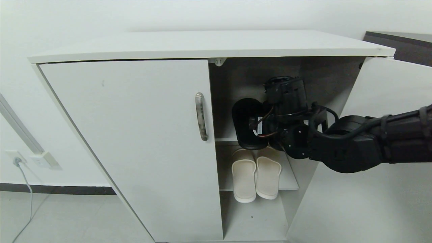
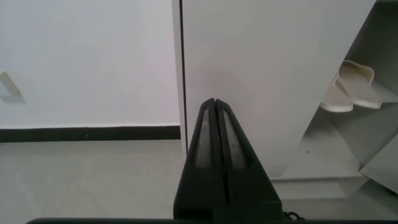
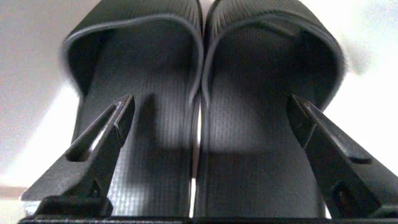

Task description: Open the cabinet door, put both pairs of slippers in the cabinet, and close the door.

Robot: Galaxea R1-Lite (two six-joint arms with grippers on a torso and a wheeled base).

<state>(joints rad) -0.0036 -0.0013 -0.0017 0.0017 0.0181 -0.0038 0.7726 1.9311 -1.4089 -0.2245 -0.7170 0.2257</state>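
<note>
The cabinet (image 1: 209, 44) stands against the wall. Its left door (image 1: 135, 145) is shut, with a metal handle (image 1: 201, 116) near its inner edge. Its right door (image 1: 371, 189) is swung wide open. The right arm (image 1: 354, 145) reaches in through the open side, level with the cabinet's upper shelf.

There are 2 pairs of slippers inside the cabinet. The black slippers (image 3: 205, 93) sit side by side on the upper shelf, touching each other, and one heel shows at the shelf's front edge. The white slippers (image 1: 256, 175) lie side by side on the shelf below, their ends hanging over its front edge.

The right gripper (image 3: 210, 99) is inside the cabinet, right at the black pair. Its 2 fingers (image 3: 99, 146) are spread wide, one over each slipper, and grip nothing. I cannot tell whether the tips touch the soles.

The left gripper (image 2: 214, 109) hangs outside the cabinet, low in front of the shut door. Its fingers are pressed together with nothing between them.
</note>
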